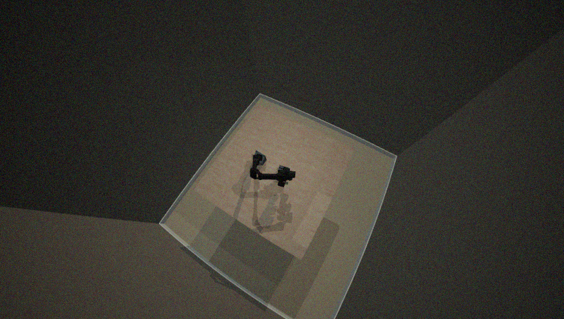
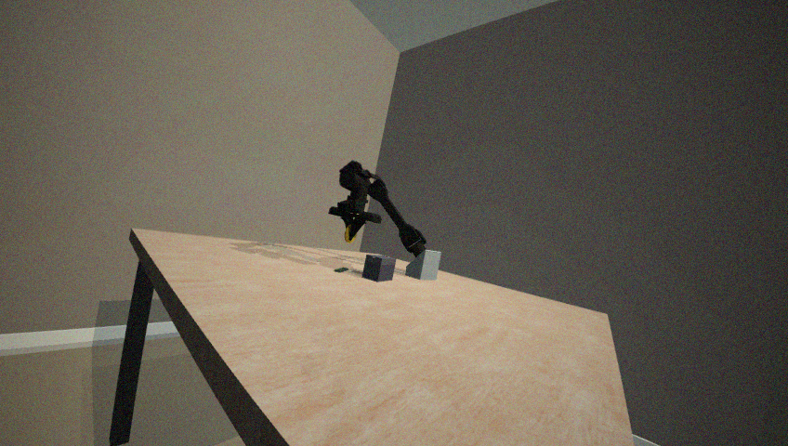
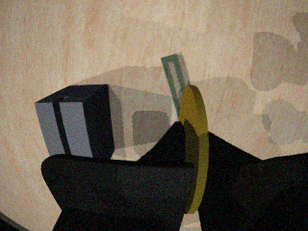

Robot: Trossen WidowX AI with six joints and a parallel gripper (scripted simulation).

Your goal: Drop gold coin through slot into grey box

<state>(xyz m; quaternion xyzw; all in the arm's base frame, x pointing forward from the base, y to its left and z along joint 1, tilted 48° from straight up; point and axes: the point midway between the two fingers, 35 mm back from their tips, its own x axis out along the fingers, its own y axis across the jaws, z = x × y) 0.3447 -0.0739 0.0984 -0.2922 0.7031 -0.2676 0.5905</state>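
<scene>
The top view hangs far overhead, taking in the whole worktop. The exterior view sits low off one worktop corner, looking across. The wrist view rides close behind the hand. All share the arm's surroundings.

The single black six-joint arm rises from its pale grey block base and slants up toward ten o'clock in the exterior view to a raised elbow, from which the wrist section hangs almost straight down toward six o'clock. Its black parallel-jaw gripper points downward, well above the bench, jaws pressed nearly together on the thin gold coin, which sits edge-on between them in the wrist view. From the top view the arm forms a bent hook, the forearm running toward three o'clock.
</scene>
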